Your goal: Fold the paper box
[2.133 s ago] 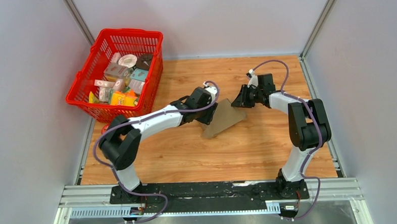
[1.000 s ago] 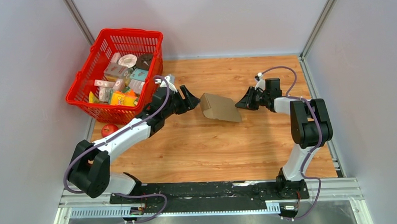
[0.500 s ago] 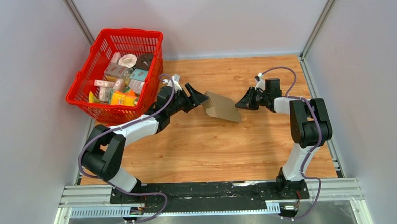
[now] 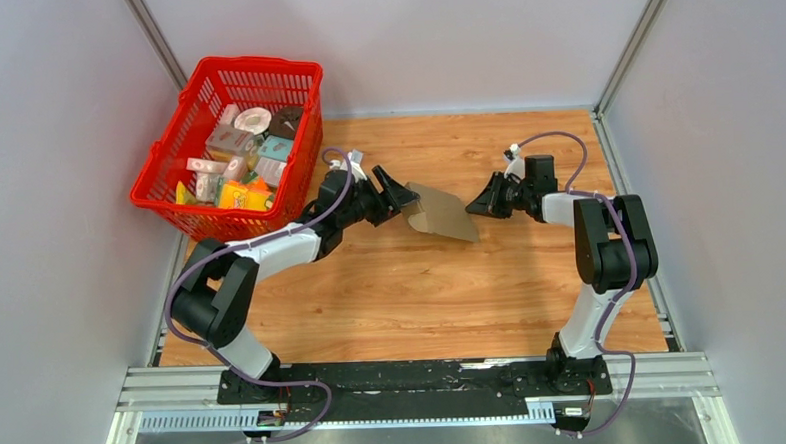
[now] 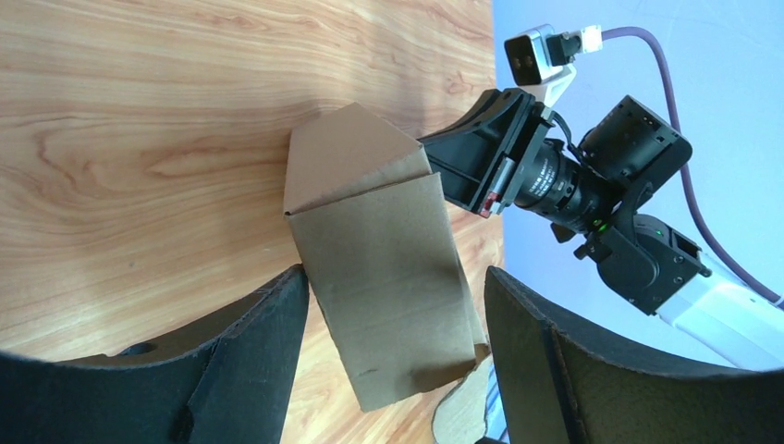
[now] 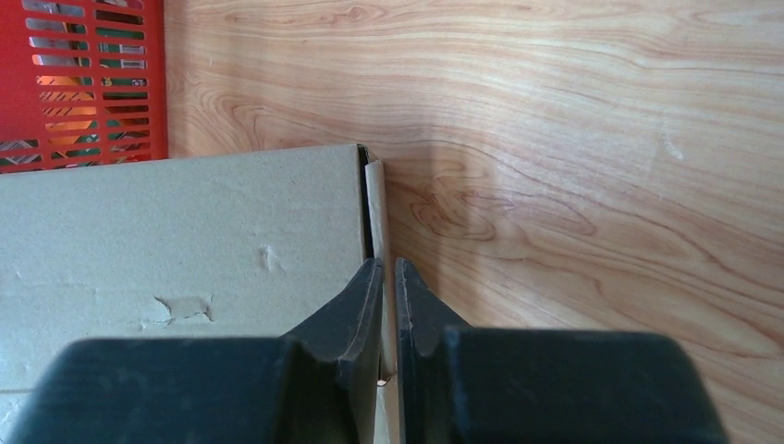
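The paper box (image 4: 442, 213) is a partly folded brown cardboard mailer lying mid-table. My left gripper (image 4: 400, 197) is open at the box's left end, its jaws spread on either side of the near end of the box (image 5: 384, 268) without pinching it. My right gripper (image 4: 475, 204) is shut on a thin upright side flap (image 6: 377, 199) at the box's right edge; the box's flat panel (image 6: 176, 250) fills the left of that view.
A red basket (image 4: 227, 144) full of small printed packages stands at the back left, close behind my left arm. A red round object (image 4: 213, 258) lies by the basket's near corner. Grey walls enclose the wooden table (image 4: 432, 300) on three sides.
My left arm pulled away from the box towards the basket, then came back to the box's left end with jaws open. The box shifted to the back. My right gripper kept its hold.
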Available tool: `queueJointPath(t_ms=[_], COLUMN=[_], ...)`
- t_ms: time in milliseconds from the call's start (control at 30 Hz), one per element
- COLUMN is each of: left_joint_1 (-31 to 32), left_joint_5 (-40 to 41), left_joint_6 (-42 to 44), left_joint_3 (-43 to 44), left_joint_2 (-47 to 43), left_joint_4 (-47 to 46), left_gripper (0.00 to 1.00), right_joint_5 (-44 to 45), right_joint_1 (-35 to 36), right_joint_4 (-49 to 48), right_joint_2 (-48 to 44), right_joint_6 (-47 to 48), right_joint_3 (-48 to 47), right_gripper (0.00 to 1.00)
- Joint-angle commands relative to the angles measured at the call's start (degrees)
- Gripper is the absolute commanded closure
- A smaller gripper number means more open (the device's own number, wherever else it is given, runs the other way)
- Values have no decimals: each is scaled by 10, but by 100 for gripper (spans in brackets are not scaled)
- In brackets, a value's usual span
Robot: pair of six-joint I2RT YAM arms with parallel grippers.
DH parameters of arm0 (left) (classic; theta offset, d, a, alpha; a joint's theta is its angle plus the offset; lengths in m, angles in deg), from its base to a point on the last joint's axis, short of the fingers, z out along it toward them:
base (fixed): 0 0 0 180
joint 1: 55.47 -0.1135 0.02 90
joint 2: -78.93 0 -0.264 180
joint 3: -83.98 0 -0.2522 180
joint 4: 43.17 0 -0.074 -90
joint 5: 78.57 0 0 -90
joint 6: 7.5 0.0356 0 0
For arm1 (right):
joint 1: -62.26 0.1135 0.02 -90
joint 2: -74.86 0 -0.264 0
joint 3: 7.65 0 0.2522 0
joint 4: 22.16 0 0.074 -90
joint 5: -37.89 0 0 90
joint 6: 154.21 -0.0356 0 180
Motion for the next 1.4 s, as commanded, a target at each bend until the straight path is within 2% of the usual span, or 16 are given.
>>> queueJointPath(t_ms=[0, 367, 500, 567, 600, 733, 833, 933, 967, 1000, 1033, 1067, 1100, 1167, 1200, 1367], left_joint_1=[9, 11, 6, 2, -1, -13, -19, -34, -40, -46, -50, -62, -68, -86, -91, -115], left_joint_5=[-17, -18, -21, -26, -30, -48, -54, -85, -97, -108, -128, -139, -150, -190, -202, -254], left_joint_6=[-20, -14, -7, -1, 0, 3, 6, -11, -25, -30, -33, -39, -42, -54, -59, -66], left_joint_3=[30, 49, 45, 45, 45, 40, 27, 8, 2, 0, -2, -2, -1, -4, -5, -6], left_joint_2=[18, 26, 9, 1, -6, -32, -63, -87, -93, -106, -112, -121, -136, -154, -172, -226], left_joint_4=[-25, 45, 69, 95, 109, 136, 157, 158, 156, 161, 167, 175, 190, 204, 219, 289], left_gripper=[23, 23, 33, 46, 51, 59, 62, 62, 62, 62, 62, 62, 62, 63, 63, 63], right_joint_5=[-6, 12, 46, 68, 102, 183, 236, 321, 348, 407, 452, 485, 549, 601, 642, 705], right_joint_1=[2, 18, 24, 37, 43, 67, 104, 205, 275, 312, 352, 426, 459, 534, 551, 626], right_joint_4=[-21, 1, 38, 78, 94, 192, 229, 244, 239, 230, 204, 186, 167, 119, 110, 95], right_joint_2=[-10, -30, -60, -96, -124, -206, -300, -380, -398, -433, -452, -469, -498, -515, -517, -485], right_joint_6=[-2, 14, 26, 39, 44, 57, 88, 157, 175, 196, 211, 223, 254, 296, 314, 396], right_joint_3=[3, -1, -1, -2, -3, -3, 16, 33, 58, 70, 87, 118, 135, 157, 165, 151], right_gripper=[88, 85, 70, 61, 48, 27, 13, 8, 7, 7, 7, 7, 6, 6, 6, 0])
